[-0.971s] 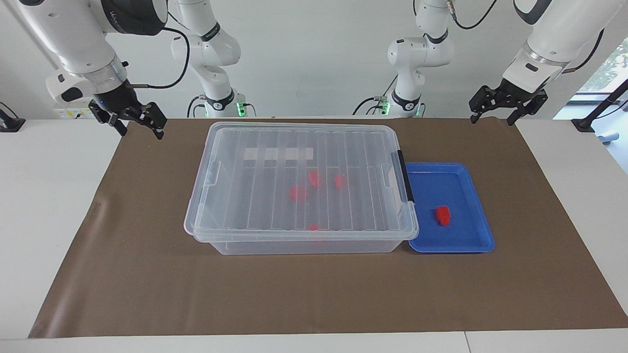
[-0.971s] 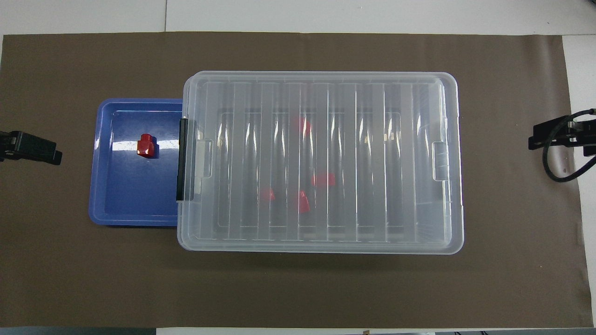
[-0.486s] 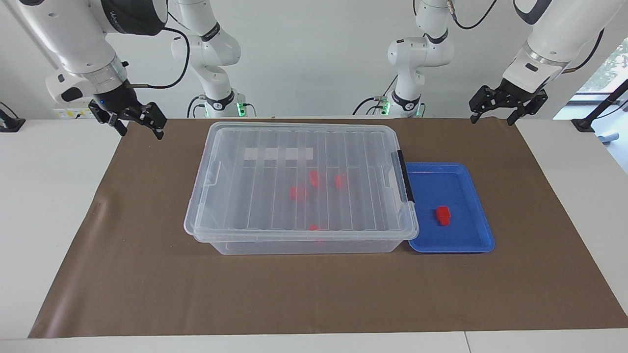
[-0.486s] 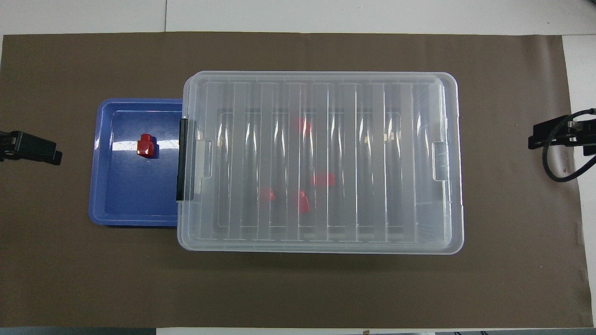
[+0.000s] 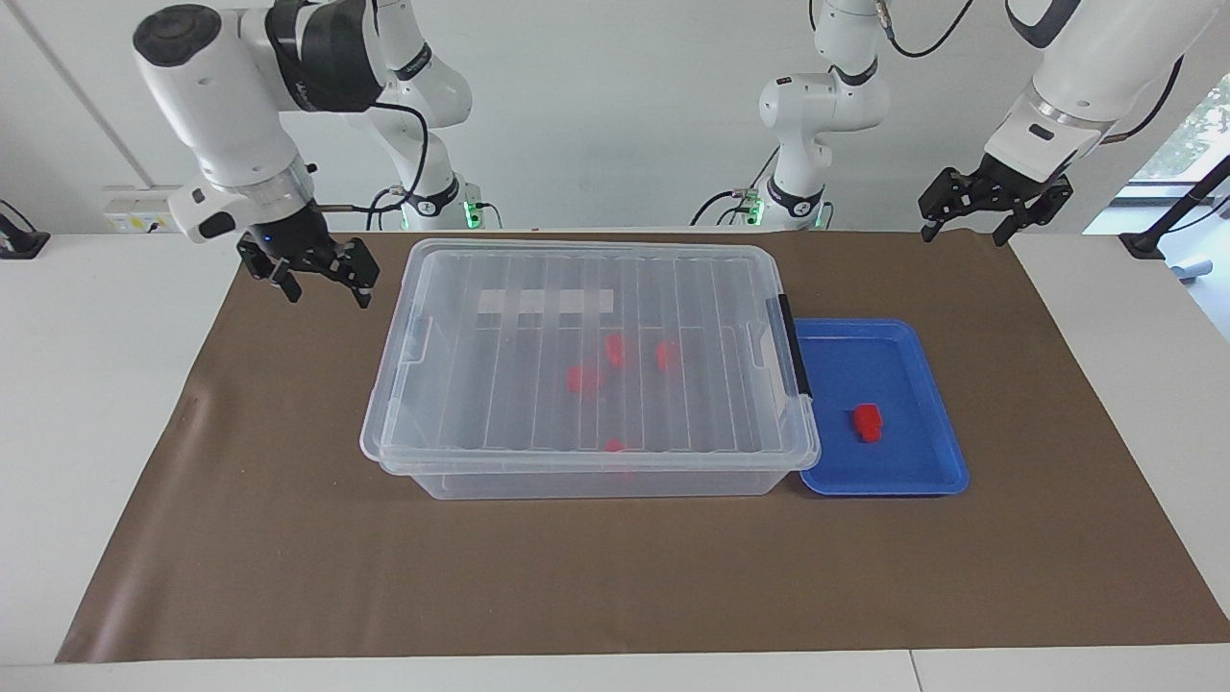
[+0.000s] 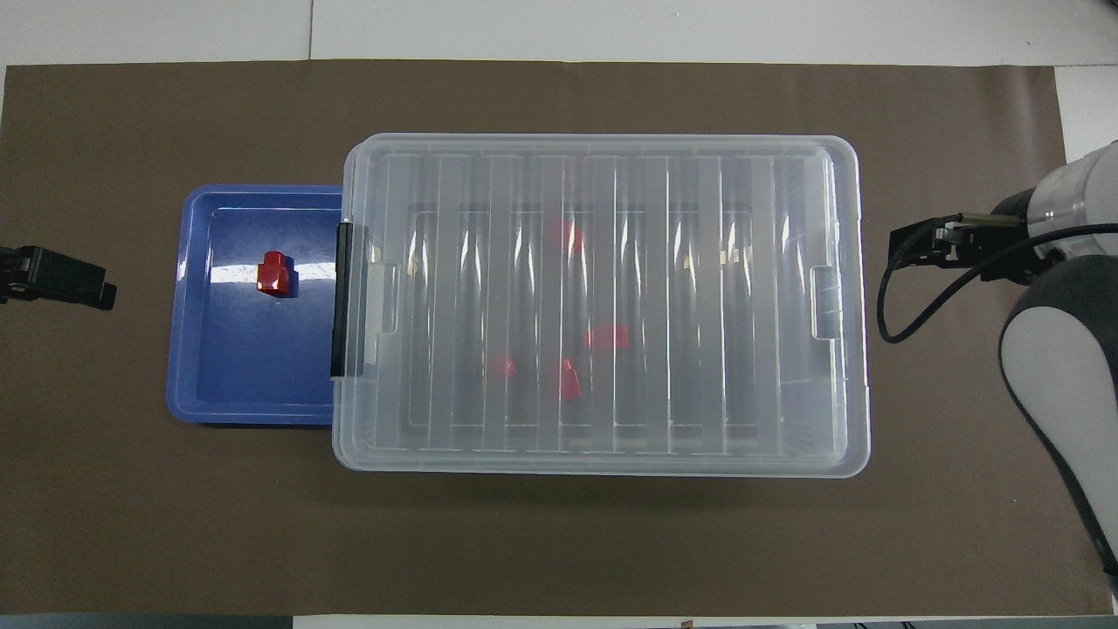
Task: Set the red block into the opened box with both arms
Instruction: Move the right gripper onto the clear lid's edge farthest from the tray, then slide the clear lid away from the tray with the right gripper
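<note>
The red block (image 5: 868,422) (image 6: 272,273) lies in a shallow blue tray (image 5: 865,356) (image 6: 244,367). Beside the tray stands the box (image 5: 586,248) (image 6: 603,144), a large clear bin with its ribbed lid lying flat on top and a black clip (image 5: 796,346) at the tray end. My right gripper (image 5: 327,291) (image 6: 908,249) hangs open and empty over the mat, close to the box's end away from the tray. My left gripper (image 5: 964,235) (image 6: 87,284) waits open and empty over the mat's edge at the left arm's end.
Several more red blocks (image 5: 583,378) show through the lid inside the box. A brown mat (image 5: 615,577) covers the table under everything. The tray touches the box at the clip end.
My right arm has swung in from the mat's edge toward the box's end, with its gripper still open. The left arm, the box, the tray and the red block have not moved.
</note>
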